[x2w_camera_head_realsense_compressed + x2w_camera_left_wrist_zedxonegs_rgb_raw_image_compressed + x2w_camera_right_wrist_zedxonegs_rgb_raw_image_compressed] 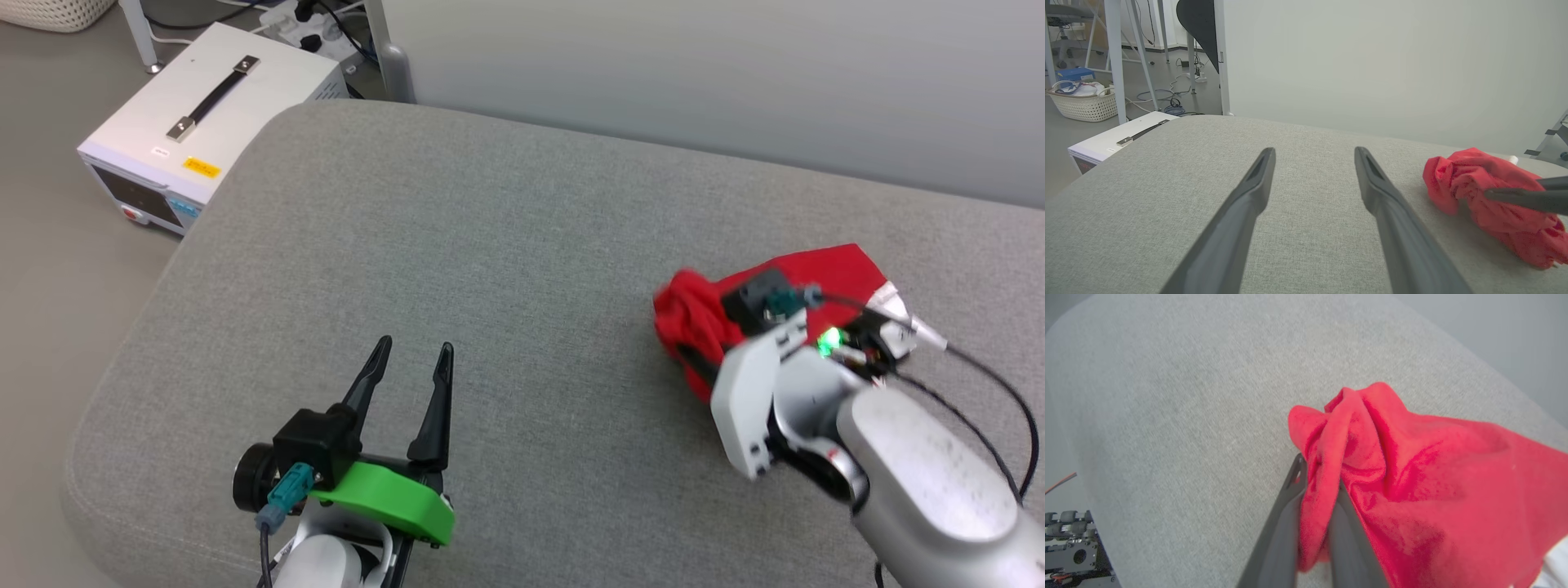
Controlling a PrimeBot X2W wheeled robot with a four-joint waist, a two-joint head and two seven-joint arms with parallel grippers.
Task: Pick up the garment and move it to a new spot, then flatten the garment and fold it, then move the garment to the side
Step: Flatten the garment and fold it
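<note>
The garment (833, 265) is a crumpled red heap on the right part of the grey cushion (490, 245); a bit of white cloth peeks out at its far right. My right gripper (694, 353) reaches into the heap from the near side. In the right wrist view that gripper (1318, 475) is shut on a raised fold of the garment (1433, 465), red cloth pinched between the two dark fingers. My left gripper (415, 347) hovers open and holds nothing over the cushion's near left. In the left wrist view it (1314, 151) points across bare cushion, the garment (1457, 175) off to its right.
A white box with a black handle (204, 106) stands on the floor beyond the cushion's far left corner. A wicker basket (1084, 104), cables and table legs lie farther back. A pale wall runs behind the cushion. The cushion's rounded edge drops off at the left.
</note>
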